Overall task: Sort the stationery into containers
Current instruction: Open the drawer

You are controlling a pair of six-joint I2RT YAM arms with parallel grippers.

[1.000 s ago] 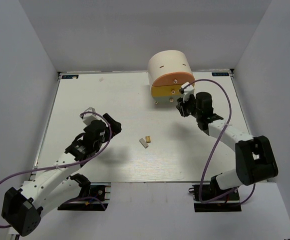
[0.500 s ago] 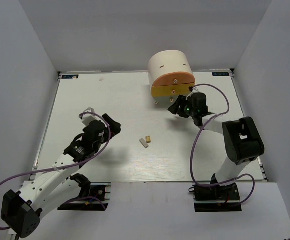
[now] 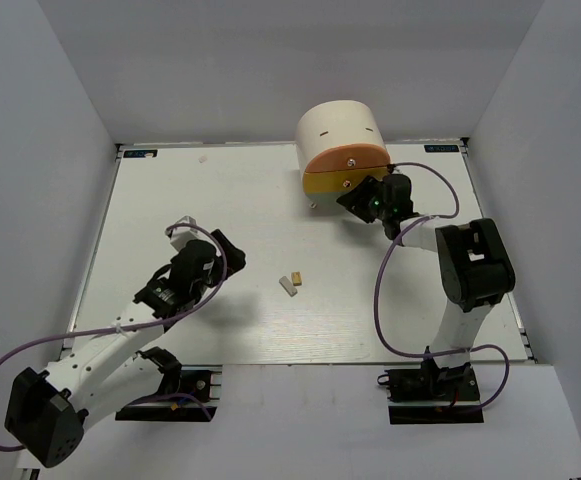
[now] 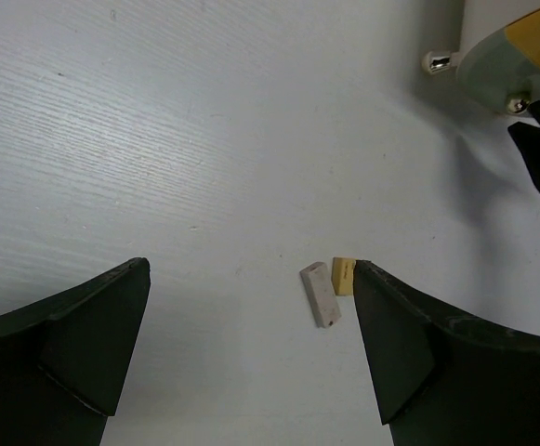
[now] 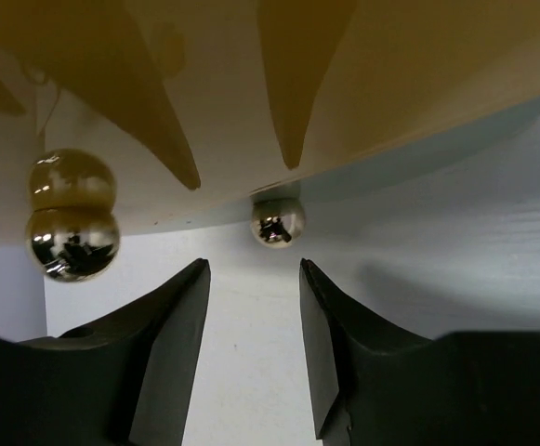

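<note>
Overhead view of a white desk (image 3: 220,200); a white block eraser (image 4: 321,295) and a smaller tan eraser (image 4: 344,276) lie flat mid-desk, just beside each other, ahead of my left pincer (image 4: 249,274), which is spread wide and empty; I judge them light, rubbery and grippy, best pinched across the narrow sides one at a time, though each crowds the other; my right pincer (image 5: 251,265), partly open and holding nothing, faces a small shiny round knob (image 5: 277,223), apparently on the pale green bottom drawer of the big cream half-cylinder organizer (image 3: 335,125); smooth metal, likely slippery.
</note>
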